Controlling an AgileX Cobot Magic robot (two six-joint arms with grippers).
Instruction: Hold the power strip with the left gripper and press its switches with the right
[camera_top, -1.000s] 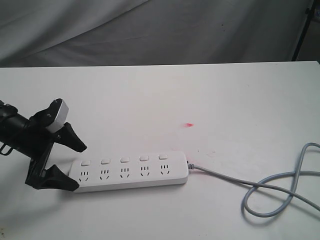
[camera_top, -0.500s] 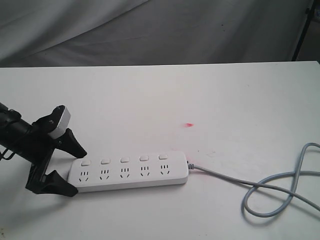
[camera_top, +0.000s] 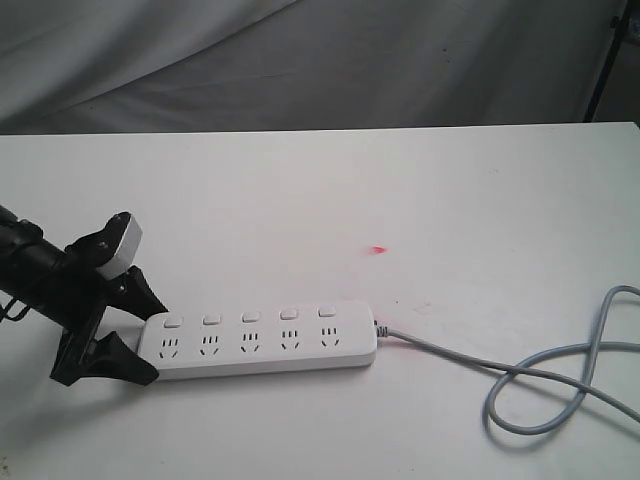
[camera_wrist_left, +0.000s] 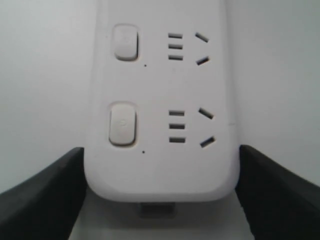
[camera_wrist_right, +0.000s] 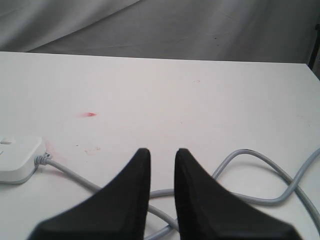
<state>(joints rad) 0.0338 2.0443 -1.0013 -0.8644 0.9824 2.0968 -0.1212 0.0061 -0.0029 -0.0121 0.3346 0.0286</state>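
Observation:
The white power strip lies flat near the table's front, its row of switches on the far side of the sockets. My left gripper straddles its left end. In the left wrist view the black fingers press against both long sides of the power strip, just short of the nearest of the switches. My right gripper hangs above the grey cord, its jaws a narrow gap apart and empty. It is off to the right of the power strip's cord end and outside the exterior view.
The grey cord loops over the table at the front right. A small red mark sits on the white table behind the strip. Grey cloth hangs behind the table's far edge.
The left gripper has come down onto the strip's end and its fingers have drawn in against the sides. The strip and cord have not moved.

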